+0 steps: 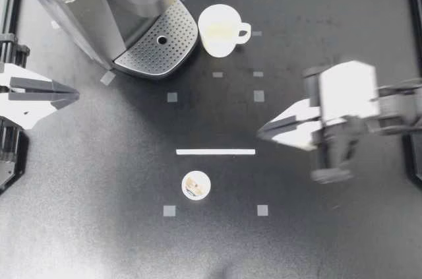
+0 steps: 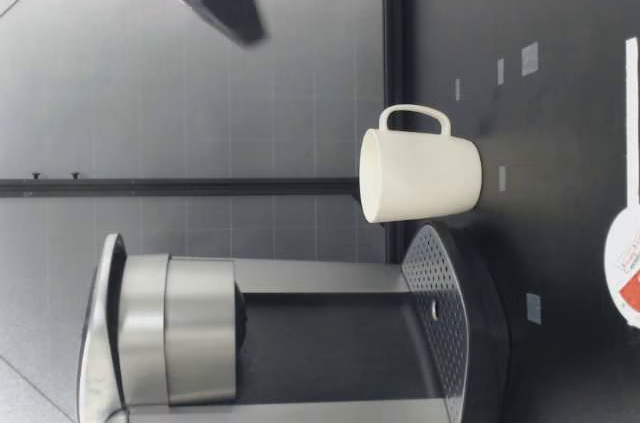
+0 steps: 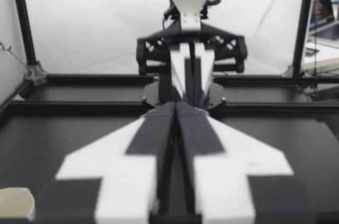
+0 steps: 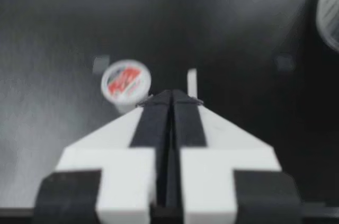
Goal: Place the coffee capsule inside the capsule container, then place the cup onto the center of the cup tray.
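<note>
- The table is matte black, marked with small grey tape squares and one white strip; a black frame runs along its edge.
- In the low view a grey panelled wall stands behind the table.
- The coffee machine sits at a far corner, its perforated cup tray facing the middle.
- The cup stands upright just beside the cup tray, on the table and not on the tray.
- The coffee capsule lies on the table near the white strip, well apart from the machine.
- My right claw is closed on nothing and hangs above the table; in the right wrist view the capsule lies ahead of its tips and a little to one side.
- My left claw is closed and empty at its own edge, well apart from capsule and cup.
</note>
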Robot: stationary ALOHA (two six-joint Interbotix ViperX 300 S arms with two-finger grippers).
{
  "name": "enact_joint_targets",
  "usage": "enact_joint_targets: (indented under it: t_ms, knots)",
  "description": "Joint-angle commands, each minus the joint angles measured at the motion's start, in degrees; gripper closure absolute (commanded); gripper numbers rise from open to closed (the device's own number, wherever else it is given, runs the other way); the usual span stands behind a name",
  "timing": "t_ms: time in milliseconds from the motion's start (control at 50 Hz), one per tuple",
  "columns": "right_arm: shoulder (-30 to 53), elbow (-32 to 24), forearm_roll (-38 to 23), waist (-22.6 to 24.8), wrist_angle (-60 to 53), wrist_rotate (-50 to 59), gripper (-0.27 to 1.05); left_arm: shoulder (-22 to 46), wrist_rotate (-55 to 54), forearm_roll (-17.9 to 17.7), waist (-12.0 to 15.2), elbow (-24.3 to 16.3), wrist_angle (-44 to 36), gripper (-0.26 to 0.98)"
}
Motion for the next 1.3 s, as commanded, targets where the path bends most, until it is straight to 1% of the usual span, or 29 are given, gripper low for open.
enact_joint_targets:
  t_ms: [0,140,300,440,500,560,700,800,1080,1280]
  knots:
    - [2.11,-3.52,0.09,1.05,2.99,0.0,0.59,0.26,-0.09,0.09,0.18,-0.53,-0.62,0.61]
    - [6.15,-6.77,0.26,1.67,8.7,0.0,0.45,0.26,0.18,0.18,0.18,-0.62,-0.53,0.61]
    - [10.72,-10.37,1.67,1.76,14.77,0.0,0.15,0.18,0.18,0.09,0.18,-0.53,-0.62,0.61]
    - [15.03,-13.01,2.02,1.85,17.93,0.26,-0.12,0.26,0.18,0.09,0.18,-0.53,-0.62,0.61]
    - [17.14,-14.15,2.37,1.76,19.25,0.35,-0.2,0.18,0.35,0.09,0.18,-0.35,-0.62,0.61]
    - [19.16,-15.47,3.08,1.85,20.83,0.62,-0.26,0.26,0.44,0.09,0.18,-0.18,-0.62,0.61]
    - [23.55,-19.34,3.43,1.85,25.31,0.88,-0.27,0.26,0.35,0.09,0.18,0.35,-0.62,0.61]
    - [25.58,-21.18,3.69,2.2,25.93,0.53,-0.27,0.26,0.35,0.09,0.09,0.44,-0.62,0.61]
    - [26.72,-21.36,3.69,3.16,18.11,0.44,-0.26,0.18,0.53,0.09,0.18,0.62,-0.53,0.61]
    - [28.39,-22.06,3.69,3.69,17.75,0.26,-0.26,0.09,0.62,0.09,0.09,0.88,-0.44,0.61]
